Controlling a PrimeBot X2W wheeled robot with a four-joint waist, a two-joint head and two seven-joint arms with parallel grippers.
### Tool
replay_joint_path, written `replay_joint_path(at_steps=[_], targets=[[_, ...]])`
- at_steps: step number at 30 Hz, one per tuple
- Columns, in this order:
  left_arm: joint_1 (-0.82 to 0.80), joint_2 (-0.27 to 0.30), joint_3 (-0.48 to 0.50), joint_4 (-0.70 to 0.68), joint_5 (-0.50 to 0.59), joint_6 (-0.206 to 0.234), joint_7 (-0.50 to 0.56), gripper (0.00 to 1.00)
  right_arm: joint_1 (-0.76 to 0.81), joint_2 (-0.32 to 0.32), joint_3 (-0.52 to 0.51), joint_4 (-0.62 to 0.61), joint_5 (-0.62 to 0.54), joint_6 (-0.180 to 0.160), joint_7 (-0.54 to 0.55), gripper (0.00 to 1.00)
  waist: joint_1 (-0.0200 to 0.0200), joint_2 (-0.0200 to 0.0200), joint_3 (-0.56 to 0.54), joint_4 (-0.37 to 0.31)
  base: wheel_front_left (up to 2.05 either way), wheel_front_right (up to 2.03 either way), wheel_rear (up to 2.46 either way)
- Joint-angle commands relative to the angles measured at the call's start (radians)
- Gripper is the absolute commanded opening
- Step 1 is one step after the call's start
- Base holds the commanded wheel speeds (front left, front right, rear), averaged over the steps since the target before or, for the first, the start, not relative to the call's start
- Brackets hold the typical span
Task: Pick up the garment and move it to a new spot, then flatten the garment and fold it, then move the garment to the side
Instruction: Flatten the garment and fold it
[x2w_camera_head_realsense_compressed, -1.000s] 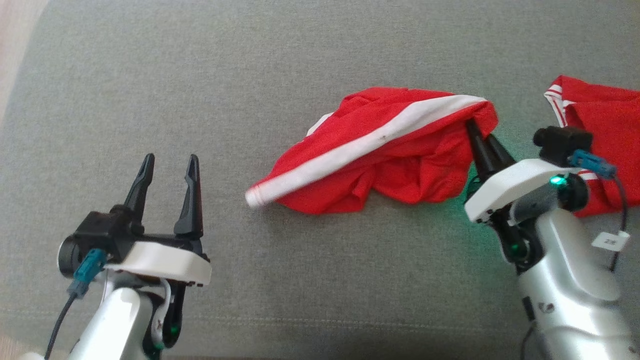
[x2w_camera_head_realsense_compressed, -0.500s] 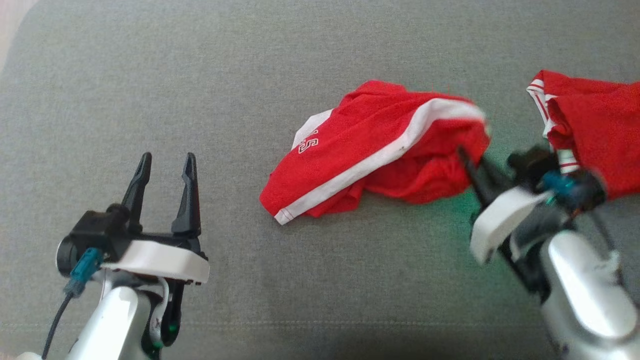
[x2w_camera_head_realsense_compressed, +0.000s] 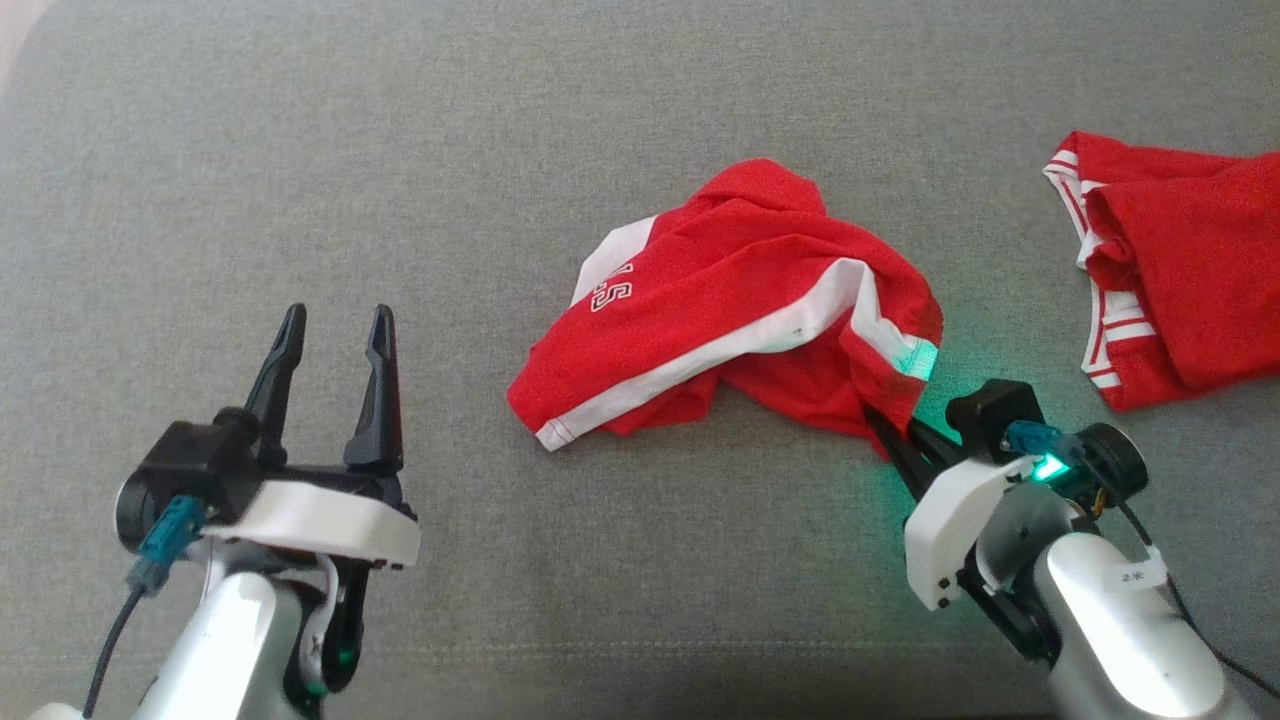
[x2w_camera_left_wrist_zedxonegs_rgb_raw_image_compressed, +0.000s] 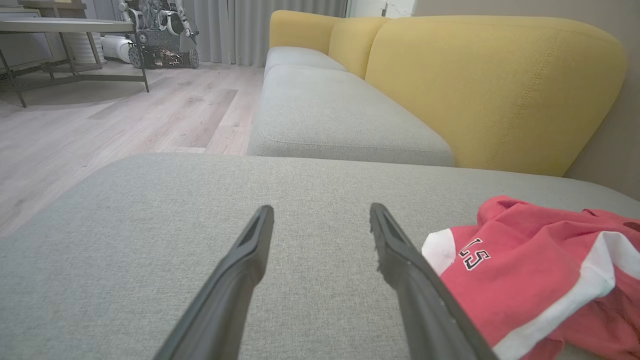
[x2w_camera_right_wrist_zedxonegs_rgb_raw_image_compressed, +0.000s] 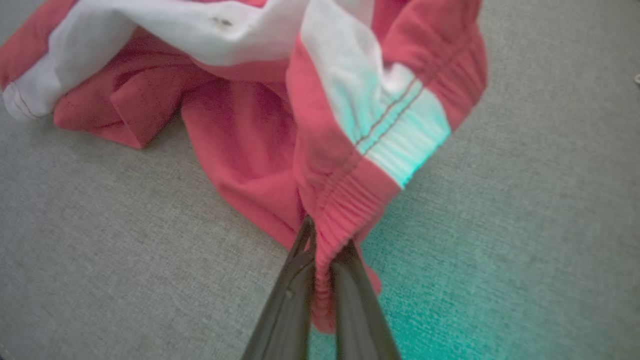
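Grey sofa cushion, yellow backrest, wood floor; right claw pinching red garment, left claw spread.

The garment is made of matt red cloth with white bands and a gathered elastic waistband. The cushion is covered in coarse grey weave. Matt dark plastic is shown by the fingers of the left gripper, glossy silver by the right forearm.

A grey fabric seat cushion bears two things. The crumpled red garment (white side stripe, lettering near one hem) lies near its middle; a second red garment with striped trim lies well apart, toward the right edge.
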Motion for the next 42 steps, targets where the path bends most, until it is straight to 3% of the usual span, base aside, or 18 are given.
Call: replay_joint_path(at_steps=[1,2,3,11,19,26,42], targets=[[-0.043,0.015,0.04,-0.026,0.014,-0.003,-0.009,1.0,-0.002,0.005,0.017,-0.013,0.005,-0.001,0.0,0.14,0.0,0.0,-0.002,0.0,0.0,0.0,0.0],[-0.043,0.015,0.041,-0.025,0.014,-0.004,-0.009,1.0,0.002,0.01,0.012,-0.006,0.009,-0.001,-0.006,0.45,0.0,0.0,-0.004,0.0,0.0,0.0,0.0],[-0.043,0.016,0.041,-0.023,0.015,-0.006,-0.009,1.0,0.007,0.017,0.004,-0.004,0.014,-0.001,-0.016,1.0,0.0,0.0,-0.006,0.0,0.0,0.0,0.0],[-0.015,0.015,0.049,-0.017,0.02,-0.003,-0.009,1.0,0.101,0.079,-0.12,-0.095,0.012,-0.001,-0.072,1.0,0.0,0.0,-0.049,-0.005,0.0,0.0,0.0],[0.015,0.024,0.047,-0.023,0.022,0.01,-0.007,1.0,0.224,0.149,-0.253,-0.288,-0.003,-0.001,-0.07,1.0,0.0,0.0,-0.085,-0.013,0.0,0.0,0.0],[0.031,0.045,0.043,-0.028,0.038,0.026,0.004,1.0,0.227,0.183,-0.35,-0.436,-0.023,-0.001,-0.107,1.0,0.0,0.0,-0.114,-0.022,0.0,0.0,0.0],[0.083,0.065,0.01,-0.066,0.061,0.055,0.052,1.0,0.224,0.198,-0.386,-0.48,-0.048,-0.001,-0.114,1.0,0.0,0.0,-0.156,-0.019,0.0,0.0,0.0]])
